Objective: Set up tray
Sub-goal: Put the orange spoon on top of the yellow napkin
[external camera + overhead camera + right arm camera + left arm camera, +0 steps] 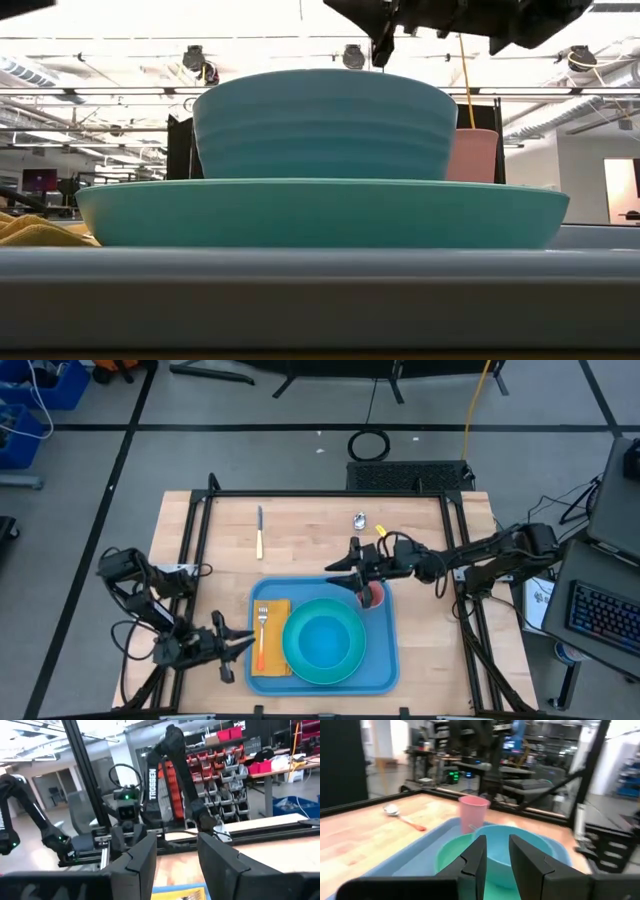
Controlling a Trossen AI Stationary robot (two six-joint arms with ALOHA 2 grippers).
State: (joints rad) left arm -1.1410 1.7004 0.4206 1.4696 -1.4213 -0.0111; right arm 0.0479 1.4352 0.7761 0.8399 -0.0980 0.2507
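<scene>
The light-blue tray (pixel 385 660) lies on the wooden table near its front edge. On it rest a turquoise plate (pixel 345 665) carrying a turquoise bowl (pixel 322 638), a yellow-orange napkin (pixel 272 660) with a fork (pixel 262 630) on top, and a pink cup (pixel 374 596) upright in the far right corner. My left gripper (pixel 240 648) hovers open at the tray's left edge, pointing level at the bowl (pixel 512 845). My right gripper (pixel 342 566) is open above the tray's far edge, just left of the cup, with nothing between its fingers (pixel 142 855).
A knife (pixel 260 530) lies on the table beyond the tray at the left. A spoon with an orange handle (pixel 366 522) lies at the far middle. A black frame rail (pixel 330 493) runs round the table. Bare wood shows between the tray and the far rail.
</scene>
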